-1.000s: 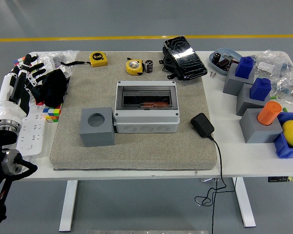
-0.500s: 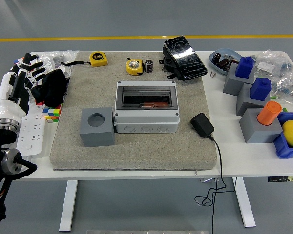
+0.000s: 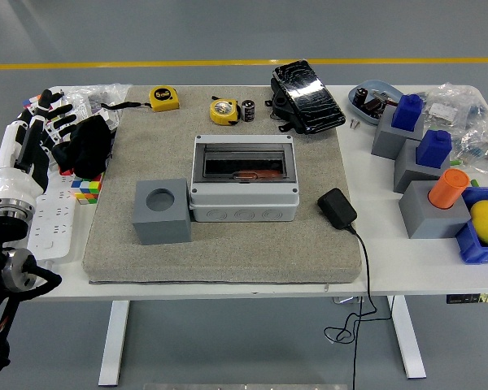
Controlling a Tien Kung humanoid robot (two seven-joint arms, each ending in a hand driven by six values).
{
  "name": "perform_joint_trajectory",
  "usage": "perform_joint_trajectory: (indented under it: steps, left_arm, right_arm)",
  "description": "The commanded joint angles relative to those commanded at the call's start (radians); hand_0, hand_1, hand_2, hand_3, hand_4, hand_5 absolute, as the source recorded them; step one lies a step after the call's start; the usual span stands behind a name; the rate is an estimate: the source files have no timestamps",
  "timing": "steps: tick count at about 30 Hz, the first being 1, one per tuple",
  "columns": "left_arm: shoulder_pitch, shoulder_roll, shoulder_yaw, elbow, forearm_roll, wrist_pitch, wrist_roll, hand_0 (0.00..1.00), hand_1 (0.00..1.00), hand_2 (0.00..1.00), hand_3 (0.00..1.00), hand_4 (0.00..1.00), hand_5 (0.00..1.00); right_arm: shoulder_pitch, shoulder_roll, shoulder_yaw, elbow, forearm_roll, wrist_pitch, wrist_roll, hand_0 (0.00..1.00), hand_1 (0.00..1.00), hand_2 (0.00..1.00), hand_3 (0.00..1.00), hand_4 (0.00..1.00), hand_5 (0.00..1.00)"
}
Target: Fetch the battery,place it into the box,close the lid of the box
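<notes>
A small black battery stands upright on the beige mat's far edge, right beside a yellow tape measure. The grey box sits mid-mat with its dark transparent lid lying down over the opening; something orange shows through it. My left hand hovers over the table's left end, white with black fingers spread and holding nothing, far left of the battery and box. The right hand is out of view.
A grey cube with a round hole touches the box's left side. A black adapter with a cable lies right of it. A black case, another tape measure, a black cloth, a power strip and grey-blue blocks surround the mat.
My left hand has not moved; nothing else has moved either.
</notes>
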Motion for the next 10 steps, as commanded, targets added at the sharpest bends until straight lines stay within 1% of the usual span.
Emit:
perform_joint_trajectory:
  steps: [10]
  left_arm:
    - [-0.001, 0.000, -0.001, -0.001, -0.002, 0.001, -0.001, 0.649, 0.662, 0.667, 0.708, 0.937, 0.718]
  right_arm:
    - [0.002, -0.001, 0.000, 0.001, -0.001, 0.001, -0.001, 0.624, 0.642, 0.663, 0.566, 0.977, 0.541]
